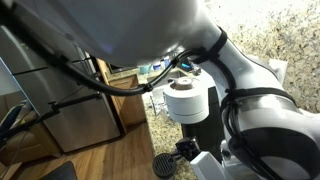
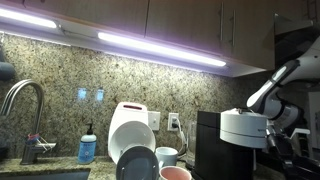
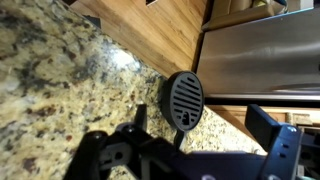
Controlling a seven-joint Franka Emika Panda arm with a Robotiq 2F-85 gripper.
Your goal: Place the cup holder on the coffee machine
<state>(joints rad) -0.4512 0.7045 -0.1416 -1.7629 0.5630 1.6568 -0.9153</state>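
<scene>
In the wrist view the gripper (image 3: 200, 128) has its jaws spread as wide as they go and grips nothing. Just past the fingertips, between them and clear of both, the cup holder (image 3: 183, 100) sits at the very edge of the granite counter (image 3: 60, 90), grille showing. Whether its rim overhangs, I cannot tell. Open granite runs away on one side of the disc. Beyond the edge lie the wooden floor (image 3: 150, 25) and a steel appliance front (image 3: 265, 55). Farther off, in an exterior view, the coffee machine (image 2: 235, 140) stands near a white cutting board (image 2: 128, 125), with cups (image 2: 166, 155) between them
</scene>
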